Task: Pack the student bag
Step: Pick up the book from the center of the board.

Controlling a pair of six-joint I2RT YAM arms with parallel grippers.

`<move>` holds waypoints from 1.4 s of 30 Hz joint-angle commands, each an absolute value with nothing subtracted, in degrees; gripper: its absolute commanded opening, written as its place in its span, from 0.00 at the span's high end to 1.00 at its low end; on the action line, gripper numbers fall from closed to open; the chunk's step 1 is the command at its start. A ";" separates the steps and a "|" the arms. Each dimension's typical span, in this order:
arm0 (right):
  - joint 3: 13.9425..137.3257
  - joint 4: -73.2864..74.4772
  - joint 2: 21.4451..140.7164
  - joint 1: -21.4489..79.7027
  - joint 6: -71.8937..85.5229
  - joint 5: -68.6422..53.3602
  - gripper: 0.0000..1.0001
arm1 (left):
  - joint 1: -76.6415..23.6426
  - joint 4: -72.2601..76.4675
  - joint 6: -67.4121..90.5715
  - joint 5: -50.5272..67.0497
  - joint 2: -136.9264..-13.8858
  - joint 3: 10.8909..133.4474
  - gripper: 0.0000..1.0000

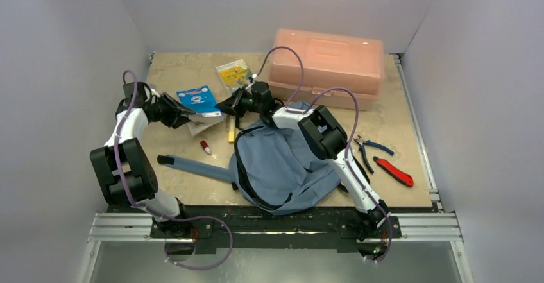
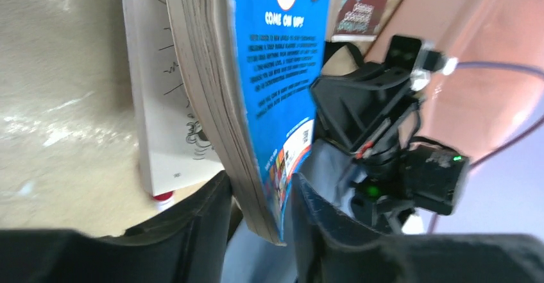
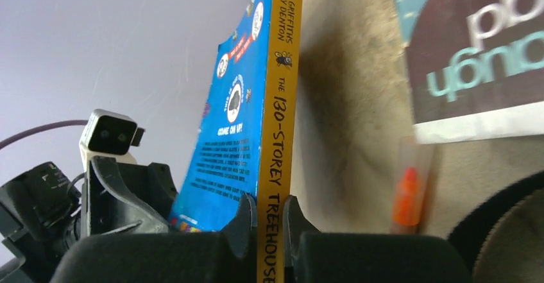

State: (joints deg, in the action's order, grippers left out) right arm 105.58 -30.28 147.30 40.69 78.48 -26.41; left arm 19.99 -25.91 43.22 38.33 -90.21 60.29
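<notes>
The blue-grey student bag lies at the front middle of the table, under my right arm; its fabric also shows in the left wrist view. A blue paperback book with a yellow spine is held off the table between both grippers. My left gripper is opening around its page-edge corner, fingers either side. My right gripper is shut on the yellow spine, jaws pinching it. The book is left of the bag, not in it.
A salmon-pink plastic box stands at the back right. A yellow packet, white paper, a red-capped marker and a yellow stick lie near the book. Pliers and a red cutter lie right. A bag strap stretches left.
</notes>
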 commanded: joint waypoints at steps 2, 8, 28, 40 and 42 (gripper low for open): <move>105.36 -40.78 141.52 41.70 80.42 -30.33 1.00 | 17.36 -35.66 33.55 27.43 -81.50 60.68 0.46; 105.22 -42.49 137.47 41.07 76.96 -30.15 1.00 | 16.90 -40.56 29.81 11.81 -68.65 58.86 0.23; 69.69 -64.58 106.68 31.91 88.28 -41.59 1.00 | 15.58 13.62 64.40 54.40 -48.88 41.47 0.15; 57.49 -68.66 97.65 28.96 90.47 -40.51 1.00 | 2.05 33.97 74.21 48.70 -47.64 33.51 0.07; 55.79 -72.20 97.42 29.00 93.33 -40.15 1.00 | 0.73 33.54 73.80 46.17 -46.29 32.36 0.07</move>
State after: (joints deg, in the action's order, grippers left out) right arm 57.39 -60.64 100.71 29.41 87.77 -40.32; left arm 3.27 28.40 73.82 50.61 -48.73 33.85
